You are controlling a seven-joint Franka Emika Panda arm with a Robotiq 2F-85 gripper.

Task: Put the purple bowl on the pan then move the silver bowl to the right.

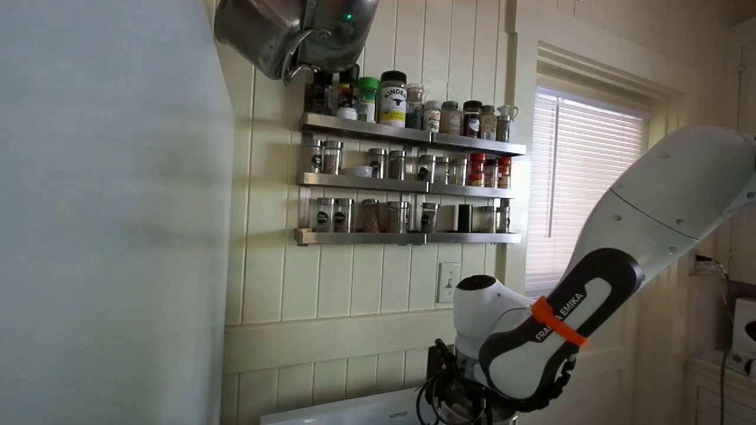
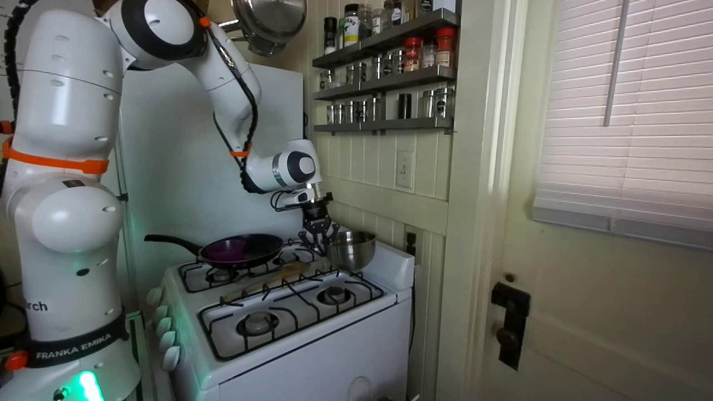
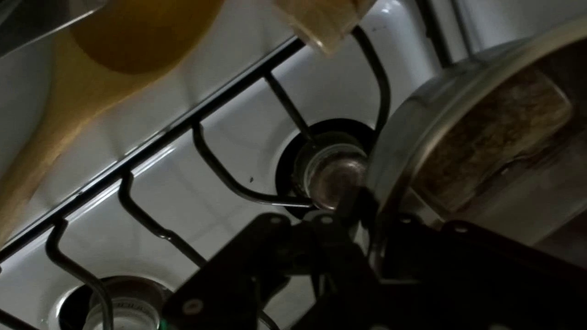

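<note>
Claw pinches silver bowl at its rim

In an exterior view I have the stove, pan at its eleven o'clock, bowl inside the pan, second bowl at two, spoon between them, shelves behind at one

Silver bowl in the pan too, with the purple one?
No, in an exterior view only the purple bowl sits in the pan, and the silver bowl stands apart from it.
</note>
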